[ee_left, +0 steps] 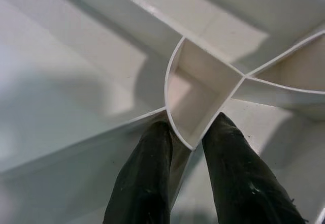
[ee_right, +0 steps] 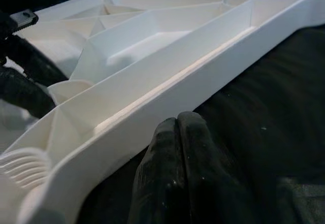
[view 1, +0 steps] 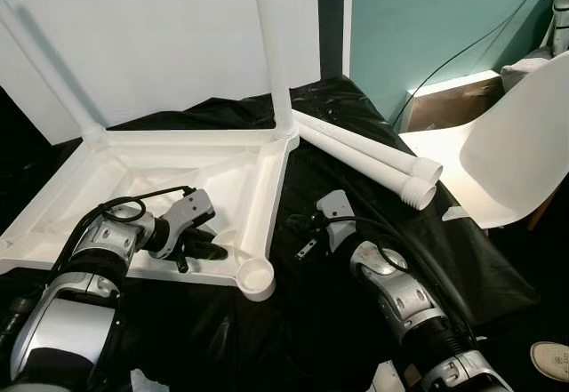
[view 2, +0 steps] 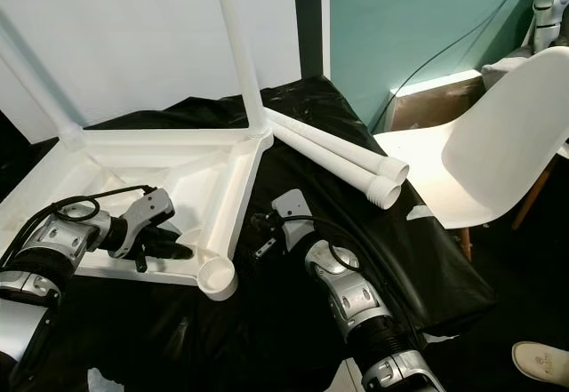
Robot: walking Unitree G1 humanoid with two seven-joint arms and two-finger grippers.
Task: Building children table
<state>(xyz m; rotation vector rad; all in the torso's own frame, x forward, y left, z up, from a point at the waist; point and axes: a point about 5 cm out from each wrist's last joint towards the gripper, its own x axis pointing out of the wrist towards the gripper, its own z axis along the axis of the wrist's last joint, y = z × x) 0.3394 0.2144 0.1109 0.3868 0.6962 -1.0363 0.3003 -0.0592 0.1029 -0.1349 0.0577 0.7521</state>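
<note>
Chair (view 1: 511,156) beside loose legs (view 1: 373,156); tabletop (view 1: 258,188) on black sheet (view 1: 356,116).

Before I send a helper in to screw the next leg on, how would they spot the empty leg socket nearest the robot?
Find the upturned white tabletop lying on black sheeting. Follow its long right edge down to the corner nearest the robot, just right of the left claw. The socket there is an open round cup, whereas both far corners already carry upright legs.

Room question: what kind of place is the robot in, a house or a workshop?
Probably a room in a home, used for putting furniture together. An upside-down white table top lies on a black sheet, loose legs wait beside it, and a white chair stands by a teal wall.
</note>
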